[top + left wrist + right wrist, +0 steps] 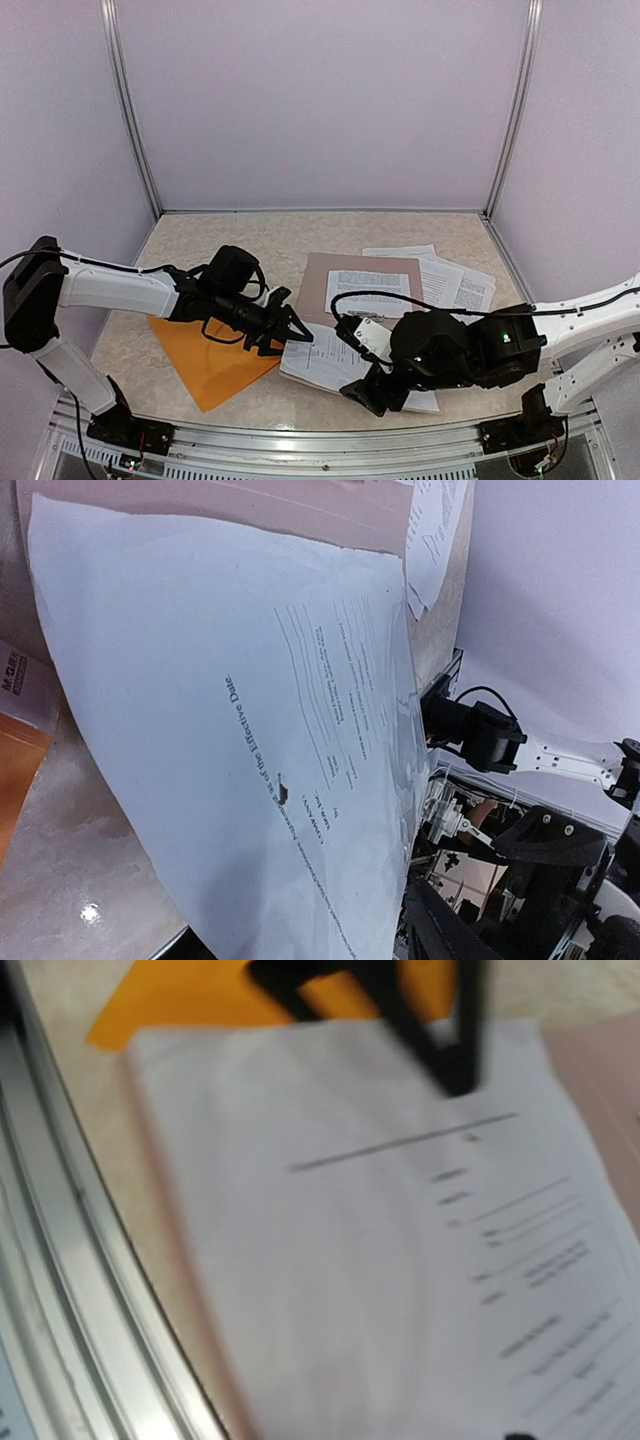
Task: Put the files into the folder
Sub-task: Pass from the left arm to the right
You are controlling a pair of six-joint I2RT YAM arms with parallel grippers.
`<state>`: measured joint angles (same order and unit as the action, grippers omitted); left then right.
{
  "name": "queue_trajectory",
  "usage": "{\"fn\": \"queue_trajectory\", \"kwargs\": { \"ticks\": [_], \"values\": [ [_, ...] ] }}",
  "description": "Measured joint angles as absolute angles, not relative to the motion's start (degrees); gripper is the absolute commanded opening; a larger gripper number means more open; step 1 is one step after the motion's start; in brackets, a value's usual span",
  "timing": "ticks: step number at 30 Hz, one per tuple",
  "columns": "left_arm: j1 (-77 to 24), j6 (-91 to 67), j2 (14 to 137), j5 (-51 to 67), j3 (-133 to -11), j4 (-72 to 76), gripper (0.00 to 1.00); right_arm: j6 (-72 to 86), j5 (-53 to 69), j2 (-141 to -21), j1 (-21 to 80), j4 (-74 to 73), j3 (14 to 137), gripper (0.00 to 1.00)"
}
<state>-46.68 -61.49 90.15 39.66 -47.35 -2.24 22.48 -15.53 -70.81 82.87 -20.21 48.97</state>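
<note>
Files lie mostly as a stack at six o'clock on the table in the top view. More sheets rest on the clipboard at twelve o'clock from the stack, and others fan out at two. The folder lies flat at nine o'clock from the stack with nothing visibly in it, so I judge the whole job is left. My left gripper stands spread at the stack's nine o'clock edge. My right gripper is low over the six o'clock edge; it is spread.

From my left wrist, one bowed sheet fills the frame, with a sliver of folder at nine o'clock. I cannot pick out my own fingers.

From my right wrist all is blurred: the stack, the folder at eleven o'clock, and the left gripper's dark fingers parted at twelve o'clock. My own fingertips are cut off.
</note>
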Motion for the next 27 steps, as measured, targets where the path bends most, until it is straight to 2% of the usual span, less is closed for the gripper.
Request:
{"fn": "queue_trajectory", "kwargs": {
  "ticks": [5,12,15,18,19,23,27],
  "values": [
    [-46.41,-61.49,90.15,39.66,-47.37,-2.61,0.52,20.75,-20.03,-78.87,86.78,-25.23,54.65,0.75],
    [-46.41,-61.45,89.93,39.68,-47.40,-3.01,0.53,19.57,-25.30,-87.44,86.87,-30.89,59.90,0.68],
    [-46.41,-61.41,89.67,39.70,-47.40,-3.11,0.54,18.96,-27.33,-90.32,86.89,-33.28,61.39,0.56],
    [-46.41,-61.28,89.62,39.70,-47.40,-3.27,0.56,18.68,-29.08,-92.71,86.89,-35.20,62.72,0.36],
    [-46.41,-61.21,89.62,39.70,-47.40,-3.42,0.56,18.15,-29.50,-93.12,86.89,-35.68,63.05,0.26],
    [-46.39,-60.58,89.45,39.62,-47.42,-4.67,0.61,17.15,-31.16,-93.65,86.89,-38.17,65.36,0.02],
    [-46.17,-58.87,88.05,39.00,-47.46,-6.87,0.78,15.90,-32.93,-94.04,86.85,-41.91,70.04,0.00]
  ]
}}
